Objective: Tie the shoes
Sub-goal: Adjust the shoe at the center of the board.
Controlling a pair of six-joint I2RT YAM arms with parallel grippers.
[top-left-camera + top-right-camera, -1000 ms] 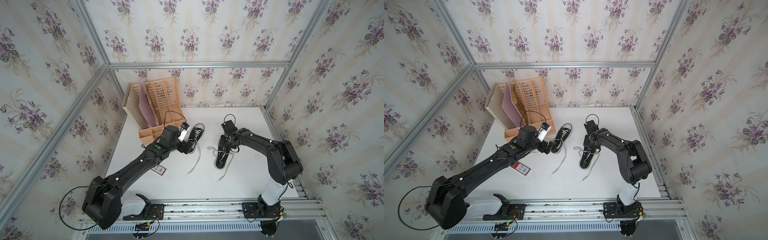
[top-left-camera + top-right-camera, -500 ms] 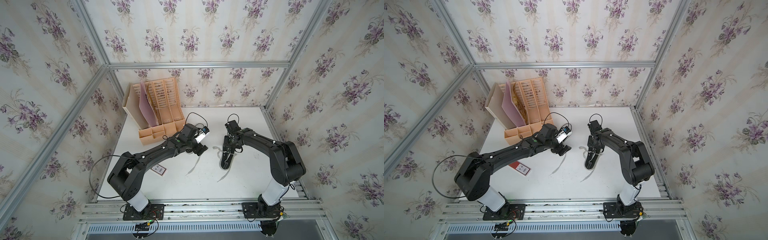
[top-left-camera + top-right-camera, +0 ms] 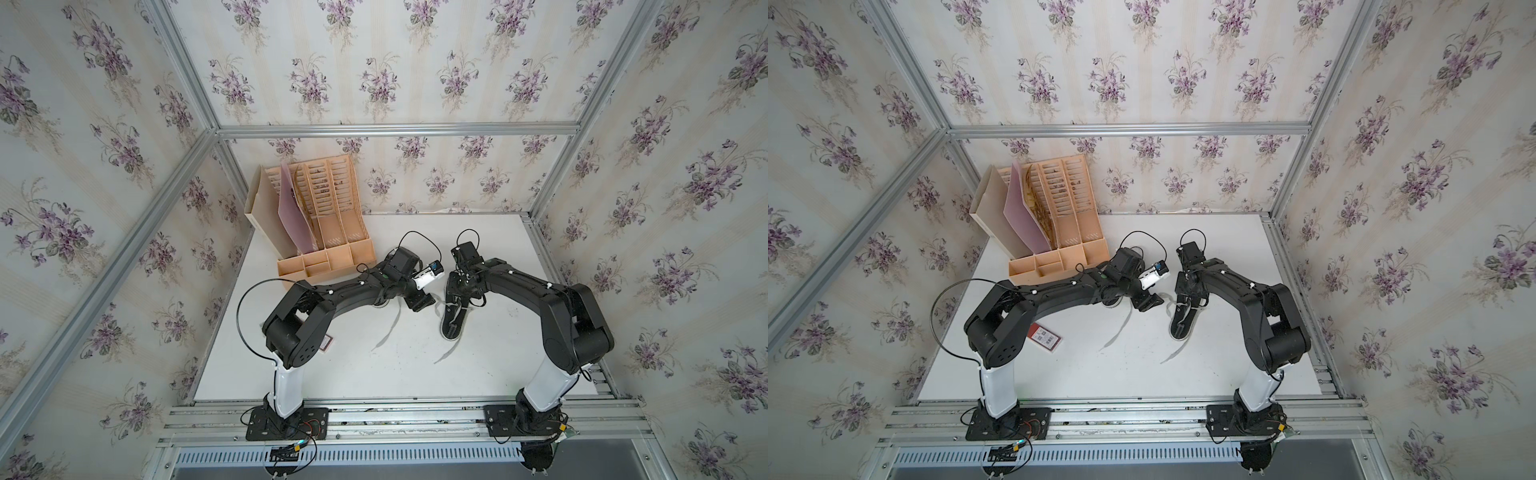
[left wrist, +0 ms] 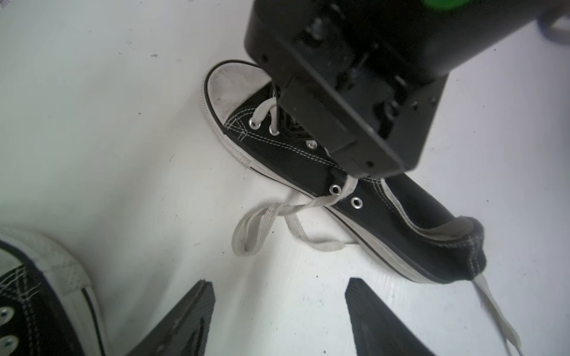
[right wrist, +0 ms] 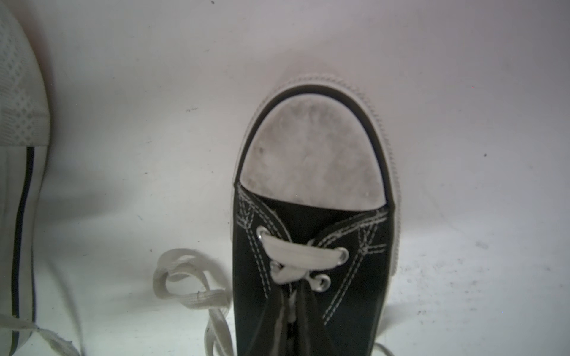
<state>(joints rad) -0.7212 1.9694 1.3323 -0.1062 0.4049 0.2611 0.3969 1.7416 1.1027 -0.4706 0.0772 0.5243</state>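
Tie the shoes: lace pick-up on one shoe (image 4: 308,166).
Right gripper (image 3: 458,291) fingers, pressed together, rest atop it. Left gripper (image 4: 277,283) fingers, spread and empty, hover beside its lace loop (image 4: 262,222), likely the next pinch. Second shoe (image 4: 30,292) lies nearby.

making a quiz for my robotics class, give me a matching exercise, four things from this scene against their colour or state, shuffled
Things:
1. left gripper
2. file organiser
3. card
4. toe cap

Colour or state:
a. tan
b. scuffed grey-white
c. fingers apart, nothing between them
d. red and white, lying flat

Pairs: 1-c, 2-a, 3-d, 4-b
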